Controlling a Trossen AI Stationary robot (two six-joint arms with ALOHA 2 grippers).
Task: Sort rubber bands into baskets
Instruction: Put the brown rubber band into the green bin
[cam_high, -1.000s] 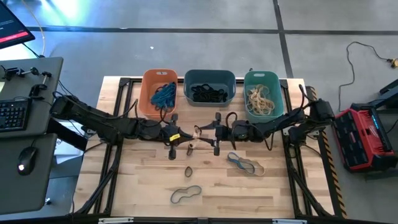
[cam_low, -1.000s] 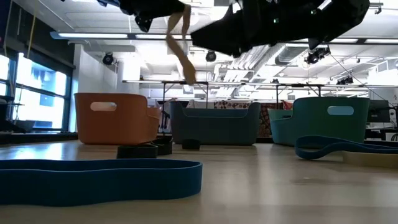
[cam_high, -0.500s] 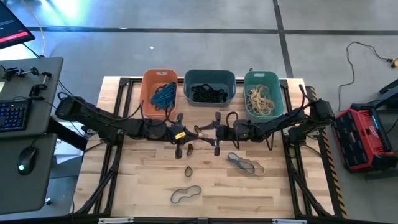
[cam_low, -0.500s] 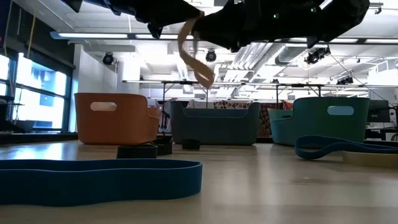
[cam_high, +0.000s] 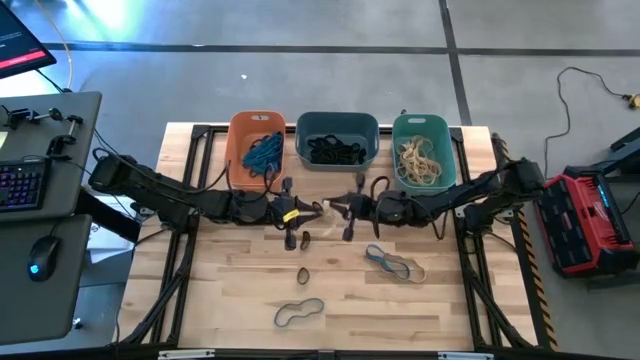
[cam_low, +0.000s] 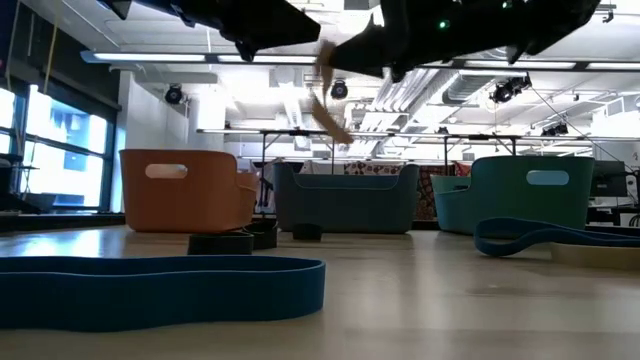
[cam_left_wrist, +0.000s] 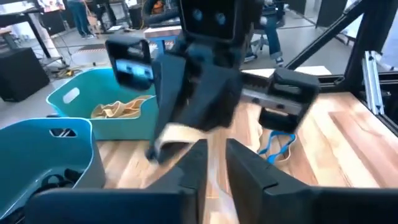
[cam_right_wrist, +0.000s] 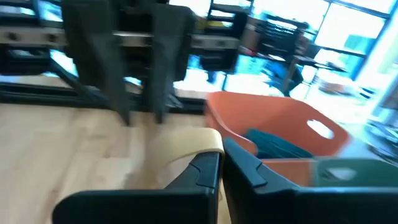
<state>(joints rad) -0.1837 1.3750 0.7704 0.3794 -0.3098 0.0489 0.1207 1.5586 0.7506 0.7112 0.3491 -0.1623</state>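
Observation:
A tan rubber band (cam_high: 318, 208) hangs in the air between my two grippers, above the table's middle. My right gripper (cam_high: 343, 208) is shut on it; the band also shows in the right wrist view (cam_right_wrist: 183, 146) and the low view (cam_low: 325, 95). My left gripper (cam_high: 296, 212) faces it closely from the left, its fingers (cam_left_wrist: 198, 163) a little apart with part of the band showing between them. The orange basket (cam_high: 234, 140) holds blue bands, the slate basket (cam_high: 337, 122) dark ones, and the teal basket (cam_high: 397, 150) tan ones. My right gripper pinches one end of the tan band (cam_right_wrist: 200, 144) between its two fingers. The fingers lie about level and come from the table's right side. The band is clear of the table, and its free part (cam_low: 330, 115) droops below the fingers.
A small dark band (cam_high: 306, 238) lies under the grippers, and another (cam_high: 303, 274) lies nearer the front. A blue and a tan band (cam_high: 392, 264) lie at the right, and a blue loop (cam_high: 298, 313) lies near the front edge. The three baskets line the far side.
My left gripper has gone toward the table's right edge, closing on my right gripper. The tan band, which hung long under my left gripper a second ago, has swung toward my right gripper and now hangs shorter beside it.

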